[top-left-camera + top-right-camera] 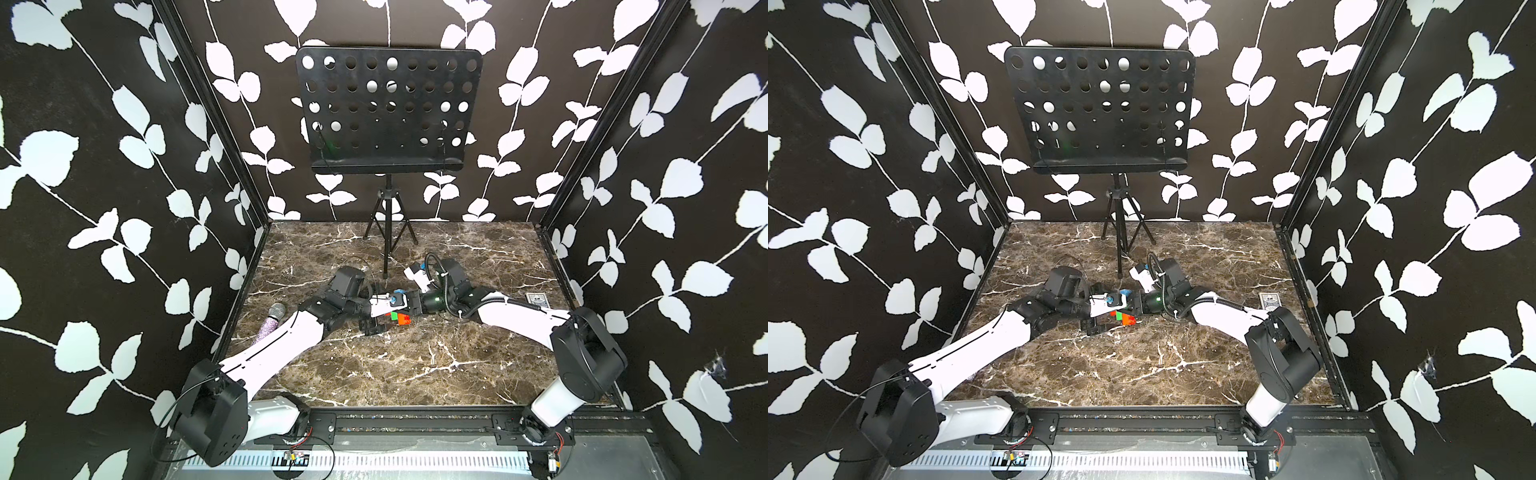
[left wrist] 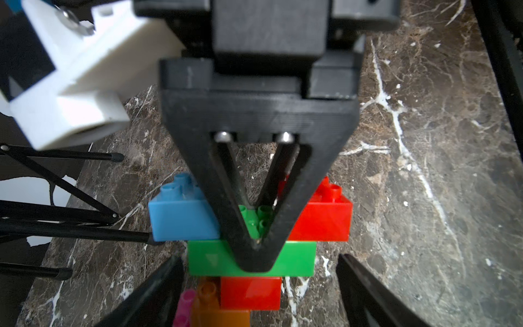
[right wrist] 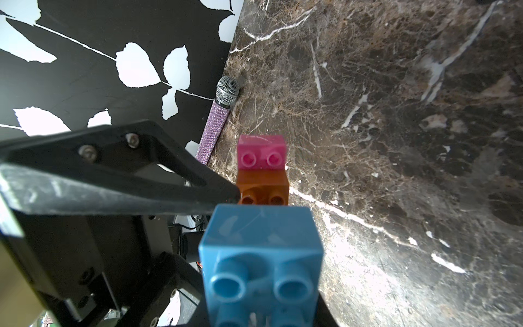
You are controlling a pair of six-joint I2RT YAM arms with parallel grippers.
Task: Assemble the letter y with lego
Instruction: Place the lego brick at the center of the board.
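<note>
so the letter y (image 1: 398,318) looks fully clicked together, sitting low over the middle of the brown marble tabletop (image 1: 415,365), though I can't tell if it's actually resting on it. The right gripper (image 2: 254,252) has its fingers closed on the green bar (image 2: 209,260), right in the notch between the light blue brick (image 2: 181,218) and the red brick (image 2: 319,220). My guess is that's the one spot you can pinch without knocking a tip off. The left gripper (image 1: 384,319) has its fingers (image 2: 158,286) spread either side of the stem, around the orange brick (image 3: 263,186) and pink brick (image 3: 261,150), not squeezing. Room's got leaf wallpaper (image 1: 83,249), a music stand (image 1: 390,108) at the back, a glittery microphone (image 1: 272,318) by the left wall and a card box (image 1: 536,301) off to the right
</note>
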